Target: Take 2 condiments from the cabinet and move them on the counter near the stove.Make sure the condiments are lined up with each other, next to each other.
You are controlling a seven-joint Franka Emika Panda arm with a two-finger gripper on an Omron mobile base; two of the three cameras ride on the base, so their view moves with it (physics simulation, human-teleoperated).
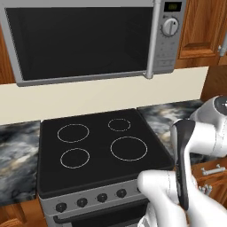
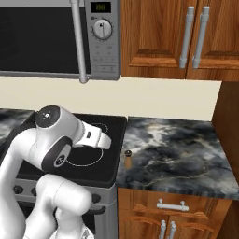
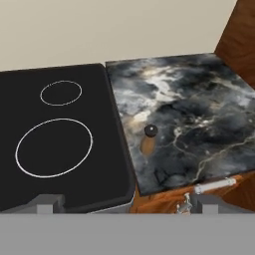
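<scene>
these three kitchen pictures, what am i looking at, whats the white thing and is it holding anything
The white thing is a robot arm on a base that can drive, in a rendered kitchen. Two pictures come from cameras on that base, behind the arm to its left and right. The third comes from a camera on the hand, looking down past the gripper; its two dark tips stand wide apart at the bottom, open, with nothing between them.

Below is a stove with a black glass top, under a microwave. To its right is a dark marbled counter. One tan-brown shaker with a black cap stands upright there, close to the stove's edge.
</scene>
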